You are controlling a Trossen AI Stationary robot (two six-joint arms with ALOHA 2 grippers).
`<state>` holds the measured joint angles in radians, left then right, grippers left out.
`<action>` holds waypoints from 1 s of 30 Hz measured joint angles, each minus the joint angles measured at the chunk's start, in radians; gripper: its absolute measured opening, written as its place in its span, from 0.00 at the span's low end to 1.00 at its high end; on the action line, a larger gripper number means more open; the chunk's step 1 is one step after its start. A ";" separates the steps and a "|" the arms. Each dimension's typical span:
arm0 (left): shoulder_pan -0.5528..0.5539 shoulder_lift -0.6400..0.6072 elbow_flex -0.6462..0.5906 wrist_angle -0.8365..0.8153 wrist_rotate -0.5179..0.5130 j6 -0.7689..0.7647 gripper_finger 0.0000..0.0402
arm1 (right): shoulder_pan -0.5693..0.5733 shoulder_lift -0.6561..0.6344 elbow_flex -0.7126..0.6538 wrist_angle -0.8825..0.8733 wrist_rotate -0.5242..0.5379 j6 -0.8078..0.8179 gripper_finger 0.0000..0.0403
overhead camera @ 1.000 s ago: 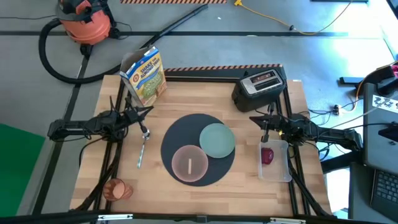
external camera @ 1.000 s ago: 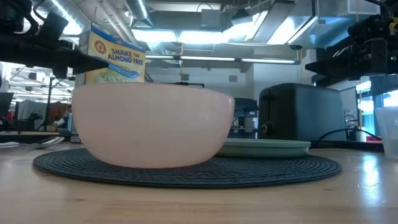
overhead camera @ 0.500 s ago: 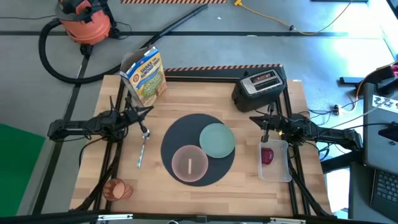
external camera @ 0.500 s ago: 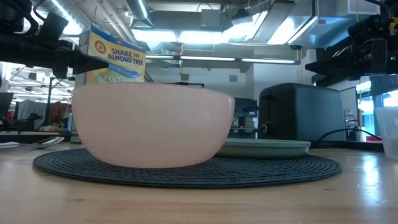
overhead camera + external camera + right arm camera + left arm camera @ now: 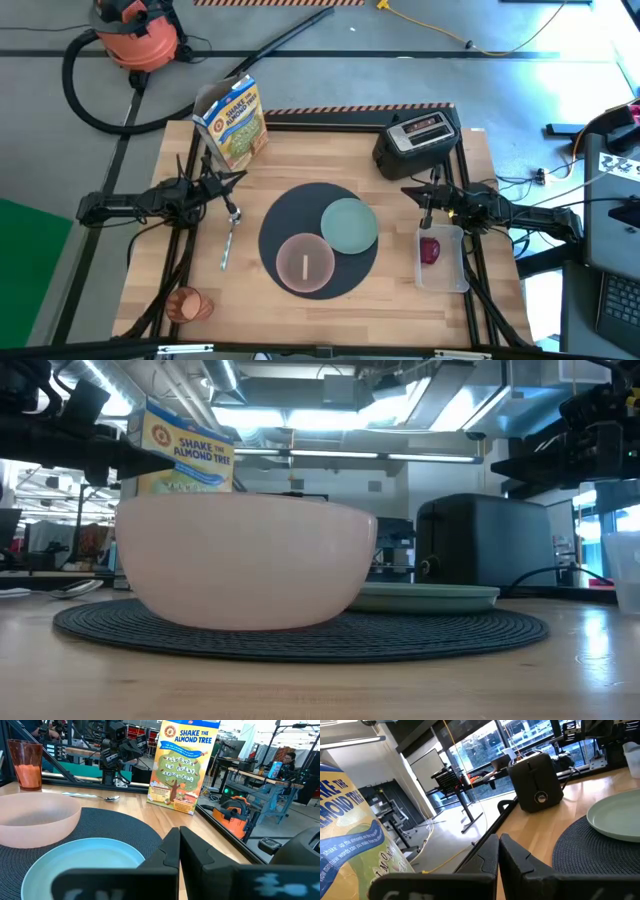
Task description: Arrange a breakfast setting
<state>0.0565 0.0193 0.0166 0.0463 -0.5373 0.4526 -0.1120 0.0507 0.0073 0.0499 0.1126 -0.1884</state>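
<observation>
Left hand (image 5: 234, 211) above metal spoon (image 5: 227, 246)

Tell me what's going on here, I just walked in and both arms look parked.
Nothing is being handled. The left gripper hovers shut over the spoon; the right gripper waits shut near the toaster. The pink bowl and green plate sit on the dark mat. The orange cup and the apple in its clear container lie off it.

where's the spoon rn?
High view: the metal spoon lies on the bare table left of the dark-grey mat, just below the left gripper, with the orange cup nearer the front edge.
</observation>
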 joint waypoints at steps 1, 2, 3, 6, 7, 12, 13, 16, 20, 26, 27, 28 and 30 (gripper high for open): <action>0.000 0.000 0.000 0.000 0.000 0.000 0.00 | 0.000 0.000 0.000 0.000 0.001 0.000 0.00; 0.000 0.000 0.000 0.000 0.000 0.000 0.00 | 0.000 0.000 0.000 0.004 0.006 -0.003 0.00; 0.000 0.000 0.000 0.000 0.000 0.000 0.00 | 0.000 0.001 0.000 0.009 0.027 -0.007 0.00; 0.000 0.000 0.000 0.000 0.000 0.000 0.00 | 0.000 0.001 0.000 0.013 0.109 -0.072 0.00; 0.000 0.000 0.000 0.000 0.000 0.000 0.00 | 0.000 0.001 0.000 0.014 0.125 -0.090 0.00; 0.000 0.000 0.000 0.000 0.010 0.000 0.00 | 0.000 0.001 0.000 0.013 0.060 -0.097 0.00; 0.000 0.000 0.000 0.000 0.020 -0.003 0.00 | 0.000 0.001 0.000 0.019 0.029 -0.079 0.00; 0.000 0.000 0.000 -0.002 0.083 -0.065 0.00 | 0.000 0.000 0.000 0.051 -0.053 0.024 0.00; 0.000 0.000 0.000 0.002 0.171 -0.135 0.00 | 0.000 0.000 0.000 0.086 -0.061 0.081 0.00; 0.000 0.000 0.000 0.041 0.228 -0.185 0.00 | 0.000 0.000 0.000 0.080 -0.061 0.158 0.00; 0.000 0.000 0.000 0.049 0.243 -0.210 0.00 | 0.000 0.000 0.000 0.080 -0.061 0.165 0.00; 0.000 0.000 0.000 0.055 0.260 -0.236 0.00 | 0.000 0.000 0.000 0.081 -0.061 0.166 0.00; 0.000 0.000 0.000 0.062 0.298 -0.283 0.00 | 0.000 0.000 0.000 0.081 -0.048 0.156 0.00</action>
<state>0.0566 0.0193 0.0166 0.1080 -0.2393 0.1692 -0.1118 0.0509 0.0071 0.1313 0.0647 -0.0326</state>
